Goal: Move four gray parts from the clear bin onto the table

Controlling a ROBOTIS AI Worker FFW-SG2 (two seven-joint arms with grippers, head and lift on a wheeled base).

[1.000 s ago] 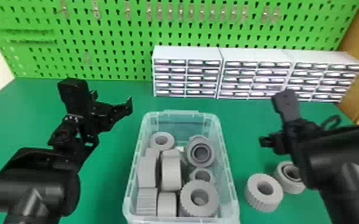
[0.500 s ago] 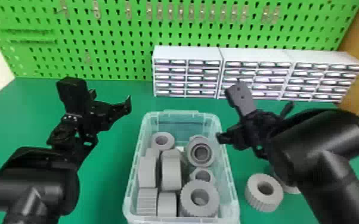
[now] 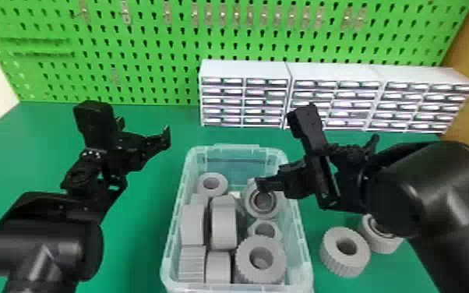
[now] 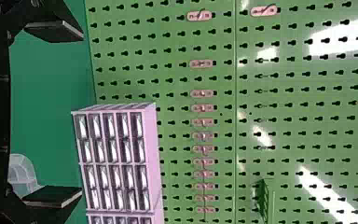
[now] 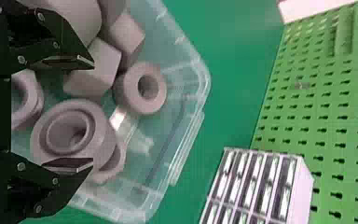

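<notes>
The right hand (image 5: 92,113) is held open and empty over the clear bin (image 3: 175,218), with its fingers spread near the stepped gray part (image 5: 103,135). This part is judged stiff, fairly light and hardly fragile, though its smooth side may prove slippery; it is best gripped squarely across the outer wall, well below the rim. Two gray parts (image 3: 333,261) are set on the counter (image 3: 136,253). The left hand (image 4: 81,114) is held open, with nothing gripped.

Head view looks down, left wrist's faces pegboard (image 4: 177,84), right's peers closely into bin (image 3: 237,149); all share drawers (image 3: 244,101).
</notes>
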